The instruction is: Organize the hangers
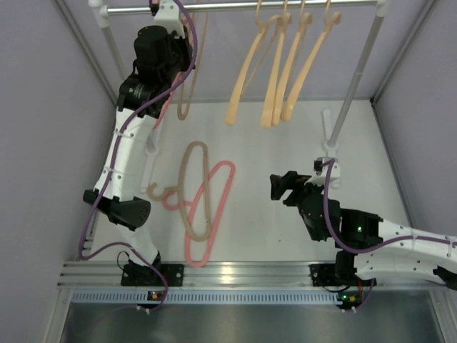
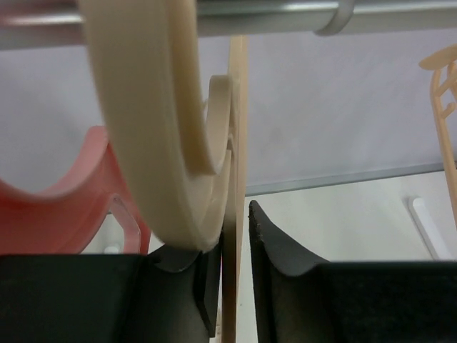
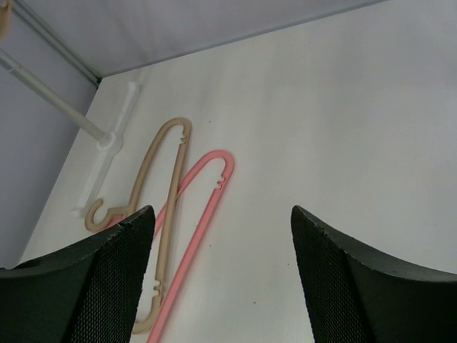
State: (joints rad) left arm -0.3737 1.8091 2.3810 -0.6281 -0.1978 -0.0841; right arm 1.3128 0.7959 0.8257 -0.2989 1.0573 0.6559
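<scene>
Beige hanger (image 2: 136, 128) hooked over grey rail (image 2: 271, 18), its stem between left claw (image 2: 232, 236) fingers, pink hanger (image 2: 64, 207) alongside

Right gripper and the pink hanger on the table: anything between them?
No. In the top view the strip of table between the right gripper and the pink hanger is bare; the right wrist view shows the same.

The rail (image 2: 285, 18) is shiny grey metal. The beige hanger (image 2: 143, 143) hooked on it is smooth plastic with a soft shine, and the pink hanger (image 2: 64, 193) beside it looks the same. The fingers (image 2: 300, 286) of the left gripper (image 2: 233, 236) are dull black. The pads (image 3: 107, 286) of the right gripper (image 3: 220, 214) are black and rough with tiny dots. The table (image 3: 343, 107) is white, smooth and dull. The metal strip (image 1: 235, 272) at its near edge is shiny
</scene>
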